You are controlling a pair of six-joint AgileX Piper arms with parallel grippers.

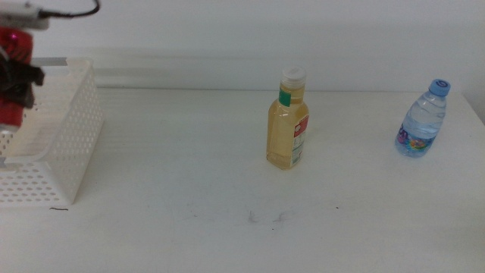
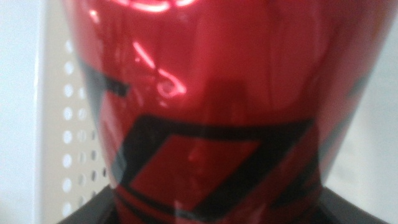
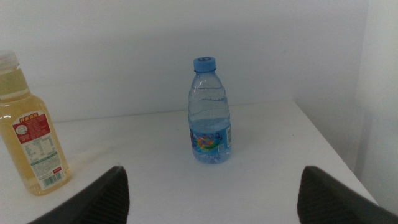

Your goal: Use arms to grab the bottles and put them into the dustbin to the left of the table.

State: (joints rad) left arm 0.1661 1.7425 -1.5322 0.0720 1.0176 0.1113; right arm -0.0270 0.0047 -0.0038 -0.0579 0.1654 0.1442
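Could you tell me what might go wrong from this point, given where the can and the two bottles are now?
1. The left gripper holds the red can over the dustbin, near its left side; a poorly placed release might send it off the rim.
2. The right gripper is open and faces the water bottle, which stands upright near the table corner; a clumsy approach could knock it off.
3. The yellow bottle looks tall and might topple.

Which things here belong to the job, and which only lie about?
Job: red can in the left gripper over the white dustbin; yellow-liquid bottle; water bottle; right gripper, open, facing it.

Lying about: nothing; only the table.
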